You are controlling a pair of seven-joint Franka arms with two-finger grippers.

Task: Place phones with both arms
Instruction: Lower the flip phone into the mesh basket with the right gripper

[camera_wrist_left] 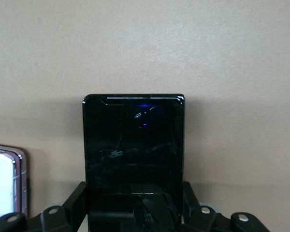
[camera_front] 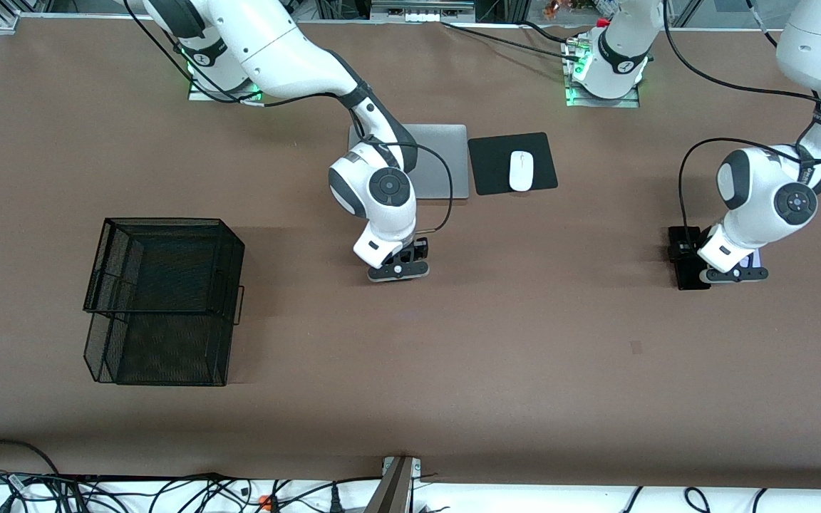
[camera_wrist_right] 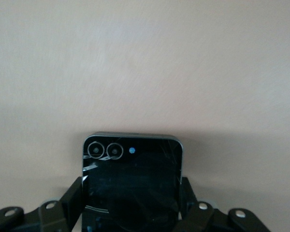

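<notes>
Both grippers are down at the table, the right clamped on a phone, the left closing on another.

The right gripper (camera_front: pixel 400 267) sits low near the middle of the table, nearer the front camera than the silver laptop (camera_front: pixel 446 161); its fingers (camera_wrist_right: pixel 73 198) press the two long edges of a small squarish black phone (camera_wrist_right: pixel 131 181) with twin camera lenses. The left gripper (camera_front: pixel 731 274) is down at the left arm's end of the table, its fingers (camera_wrist_left: pixel 76 200) closing on the sides of the long black slab (camera_wrist_left: pixel 134 145), which lies flat on the table. Just beside that slab lies the pale lavender-white phone (camera_wrist_left: pixel 4 181), untouched. A black mesh basket (camera_front: pixel 164 299) stands toward the right arm's end.
</notes>
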